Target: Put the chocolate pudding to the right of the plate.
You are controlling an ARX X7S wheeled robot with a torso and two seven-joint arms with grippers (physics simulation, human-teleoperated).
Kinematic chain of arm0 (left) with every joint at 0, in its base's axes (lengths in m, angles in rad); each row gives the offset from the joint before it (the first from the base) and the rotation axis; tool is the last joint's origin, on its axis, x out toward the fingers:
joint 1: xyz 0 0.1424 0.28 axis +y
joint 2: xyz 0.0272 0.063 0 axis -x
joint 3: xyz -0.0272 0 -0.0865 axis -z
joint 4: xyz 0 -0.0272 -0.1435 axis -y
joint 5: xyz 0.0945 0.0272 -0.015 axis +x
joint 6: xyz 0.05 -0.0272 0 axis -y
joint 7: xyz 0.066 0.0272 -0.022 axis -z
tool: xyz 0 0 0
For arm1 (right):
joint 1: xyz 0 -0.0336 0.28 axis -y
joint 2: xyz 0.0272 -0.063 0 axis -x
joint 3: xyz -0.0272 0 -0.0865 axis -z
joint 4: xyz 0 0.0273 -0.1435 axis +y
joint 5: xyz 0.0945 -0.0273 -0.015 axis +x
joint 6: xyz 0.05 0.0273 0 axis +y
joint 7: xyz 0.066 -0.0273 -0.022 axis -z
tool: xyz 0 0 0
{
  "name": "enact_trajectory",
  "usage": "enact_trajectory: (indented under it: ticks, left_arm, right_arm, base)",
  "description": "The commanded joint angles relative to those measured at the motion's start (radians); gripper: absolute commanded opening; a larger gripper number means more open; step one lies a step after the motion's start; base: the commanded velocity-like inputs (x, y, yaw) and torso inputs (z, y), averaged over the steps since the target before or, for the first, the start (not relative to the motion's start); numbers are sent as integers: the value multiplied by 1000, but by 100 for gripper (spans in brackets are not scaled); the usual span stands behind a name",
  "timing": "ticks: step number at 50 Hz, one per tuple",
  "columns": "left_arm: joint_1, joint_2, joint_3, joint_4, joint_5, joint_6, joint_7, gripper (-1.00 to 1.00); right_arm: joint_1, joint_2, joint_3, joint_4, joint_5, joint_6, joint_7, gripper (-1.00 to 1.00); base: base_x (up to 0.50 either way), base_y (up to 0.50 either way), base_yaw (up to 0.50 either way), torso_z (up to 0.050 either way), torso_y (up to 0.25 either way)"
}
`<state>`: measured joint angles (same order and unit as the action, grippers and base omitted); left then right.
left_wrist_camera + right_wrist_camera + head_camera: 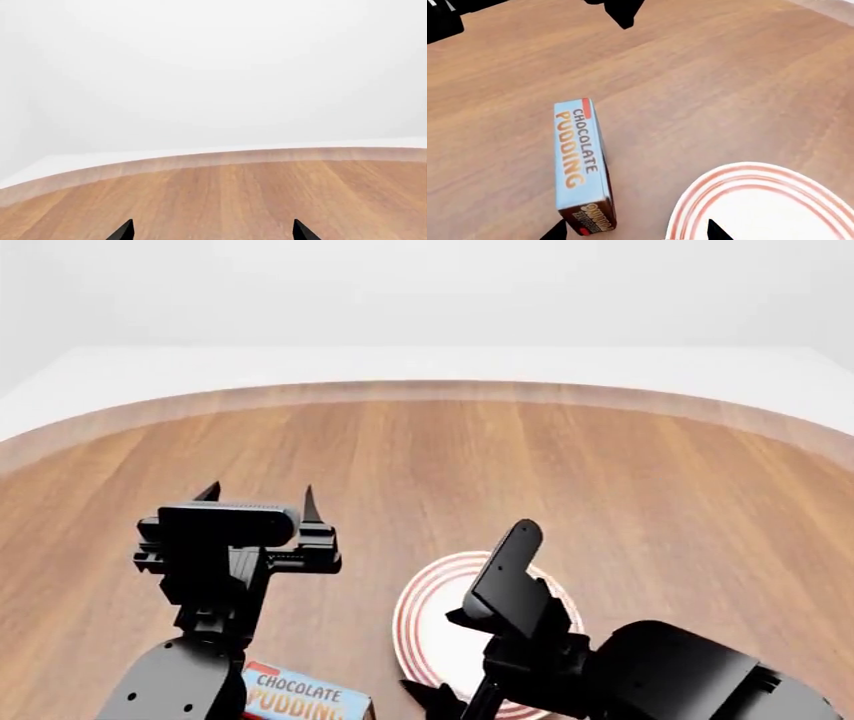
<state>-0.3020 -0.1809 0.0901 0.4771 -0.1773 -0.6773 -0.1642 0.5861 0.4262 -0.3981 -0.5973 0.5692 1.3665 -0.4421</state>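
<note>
Overhead, the right gripper (634, 231) hangs with jaws spread and empty, the chocolate pudding (582, 167) lying on the wooden table (707, 85) just under one fingertip, beside the plate (774, 205). Its arm hides part of that plate in the head view, and only the fingertips show at the wrist. The left gripper (260, 497), also parted and empty, reaches forward well beyond the carton.

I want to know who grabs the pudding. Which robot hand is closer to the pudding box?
The right gripper: its camera sees the chocolate pudding just ahead, beside the plate. The left gripper points over bare table.
</note>
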Motion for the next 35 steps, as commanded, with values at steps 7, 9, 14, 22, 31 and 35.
enact_trajectory:
  ticks: [7, 9, 14, 22, 31, 35]
  left_arm:
    - [-4, -7, 6, -7, -9, 4, -10, 100]
    - [-4, -8, 6, -8, -10, 5, -11, 100]
    - [-7, -11, 8, -4, -13, 2, -14, 100]
    - [-7, -13, 12, -9, -16, 7, -18, 100]
    - [-7, -15, 16, -13, -20, 12, -22, 100]
    - [-7, -16, 19, -13, -22, 13, -24, 100]
  right_arm:
    - [59, -50, -115, 114, -20, -73, -36, 100]
    - [65, -57, -122, 127, -22, -78, -37, 100]
    - [78, -74, -152, 148, -26, -83, -41, 100]
    - [90, -96, -180, 161, -16, -82, -51, 100]
    - [95, -120, -216, 261, -38, -144, -70, 100]
    - [96, -139, -249, 311, -50, -177, -84, 100]
  base:
    - [0, 0, 0, 0, 0]
    - [0, 0, 0, 0, 0]
    - [0, 0, 0, 0, 0]
    - [0, 0, 0, 0, 0]
    - [0, 0, 0, 0, 0]
    - [0, 0, 0, 0, 0]
